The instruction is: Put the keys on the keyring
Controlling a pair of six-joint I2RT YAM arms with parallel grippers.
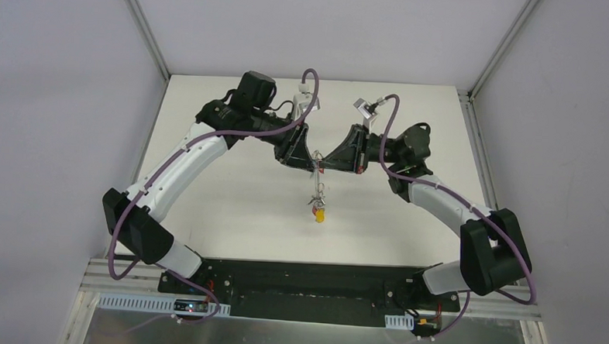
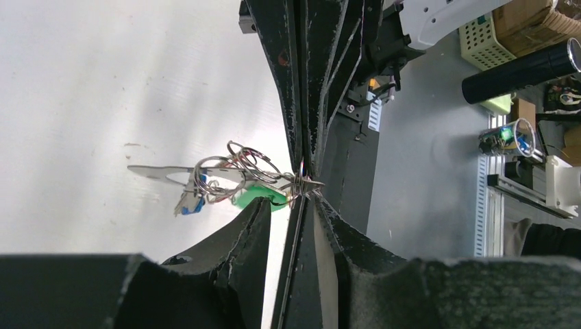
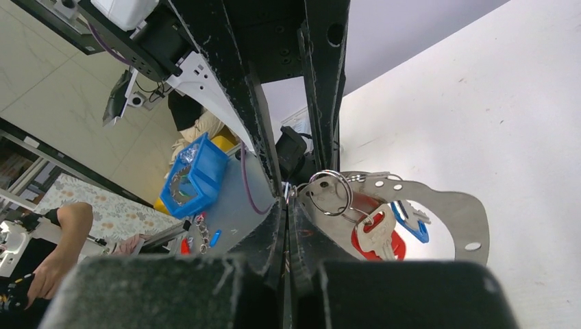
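Table (image 1: 230, 215) is the largest thing we see, a white top lying under the keyring (image 3: 452, 205). On either side of the keyring, the left arm (image 1: 179, 166) and the right arm (image 1: 447, 201) bow outward and fold back in. Their wrists face each other with the keyring between them.

The right gripper (image 3: 286, 205) has its fingers pressed together, pinching thin metal at the keyring's edge. The left gripper (image 2: 291, 202) meets the keyring at the same spot from the opposite side. Its fingers stand parted, with light showing between them, and we cannot tell whether either one touches the metal.

From the right wrist, the keyring reads as a curved silver band with small holes. A small split ring (image 3: 330, 193) sits at its gripped end. The keys (image 3: 375, 233) hang bunched against the keyring, silver, and their plastic tags show as red (image 3: 363, 243), blue (image 3: 413, 229), green (image 2: 260, 197) and yellow (image 1: 319, 214). The yellow tag hangs at the keyring's end farthest from the grippers.
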